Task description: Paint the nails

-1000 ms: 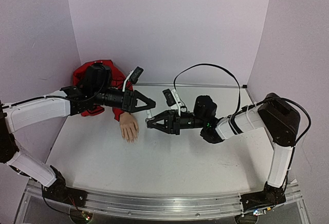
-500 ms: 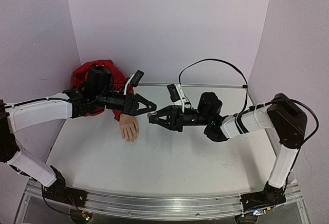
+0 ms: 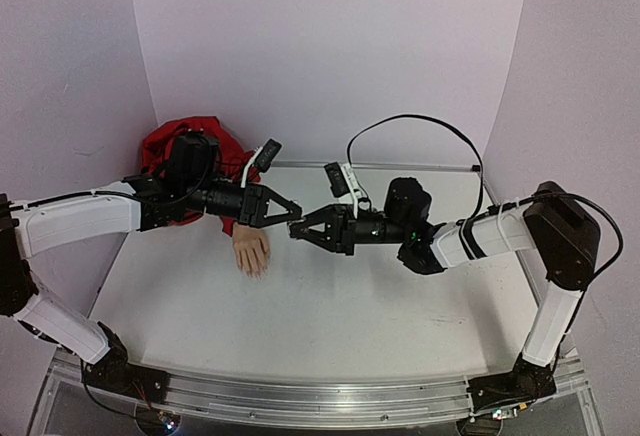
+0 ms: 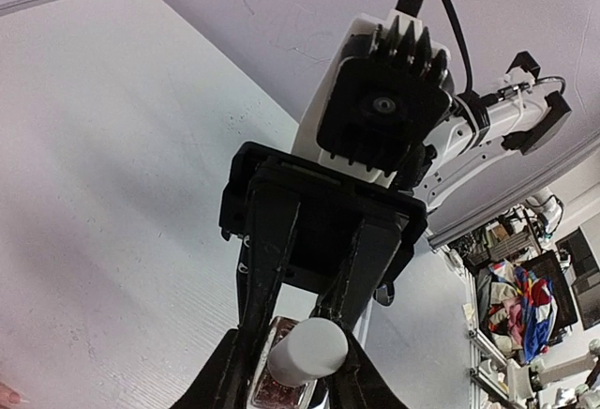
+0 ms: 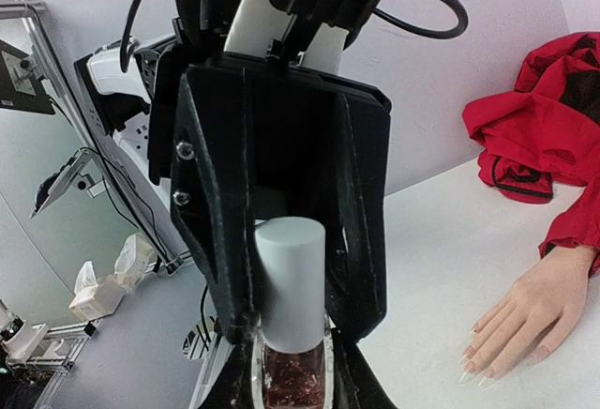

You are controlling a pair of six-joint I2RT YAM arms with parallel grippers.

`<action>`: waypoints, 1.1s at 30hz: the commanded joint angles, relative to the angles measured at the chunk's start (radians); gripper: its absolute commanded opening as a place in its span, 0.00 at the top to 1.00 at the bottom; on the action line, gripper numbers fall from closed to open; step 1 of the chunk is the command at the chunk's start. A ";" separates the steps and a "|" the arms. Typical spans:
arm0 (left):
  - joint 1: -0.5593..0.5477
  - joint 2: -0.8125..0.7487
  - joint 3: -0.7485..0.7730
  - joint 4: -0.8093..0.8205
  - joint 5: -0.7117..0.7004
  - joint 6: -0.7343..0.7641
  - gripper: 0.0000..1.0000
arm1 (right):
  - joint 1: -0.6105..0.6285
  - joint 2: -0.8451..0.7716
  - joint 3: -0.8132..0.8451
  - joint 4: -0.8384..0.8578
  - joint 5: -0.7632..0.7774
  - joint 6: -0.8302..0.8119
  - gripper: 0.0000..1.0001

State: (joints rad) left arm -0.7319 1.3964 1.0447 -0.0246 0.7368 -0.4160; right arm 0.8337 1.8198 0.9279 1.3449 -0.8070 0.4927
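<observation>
Red sleeve (image 3: pixel 170 148) bunched back-left. Mannequin hand (image 3: pixel 250 253) flat on table (image 3: pixel 350 321), pale nails (image 5: pixel 467 372) pointing to near edge. Just right, raised: left gripper (image 3: pixel 292 213) fingers flank white cap (image 5: pixel 291 273), clamp unclear. Right gripper (image 3: pixel 296 233), tip to tip with it, clamped on polish bottle (image 5: pixel 292 376).

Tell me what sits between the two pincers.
A polish bottle: the right pincer grips its glass body, and its white cap pokes between the left pincer's fingers. Both wrist views show it.
</observation>
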 commanded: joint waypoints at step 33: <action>0.001 -0.083 -0.005 0.019 -0.206 -0.036 0.50 | 0.141 -0.163 -0.009 -0.224 0.620 -0.443 1.00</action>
State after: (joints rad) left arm -0.7784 1.3895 1.0328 -0.0525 0.3065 -0.4728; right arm 1.0504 1.8053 0.9470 1.1061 0.1940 -0.0887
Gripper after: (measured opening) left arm 0.416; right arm 0.218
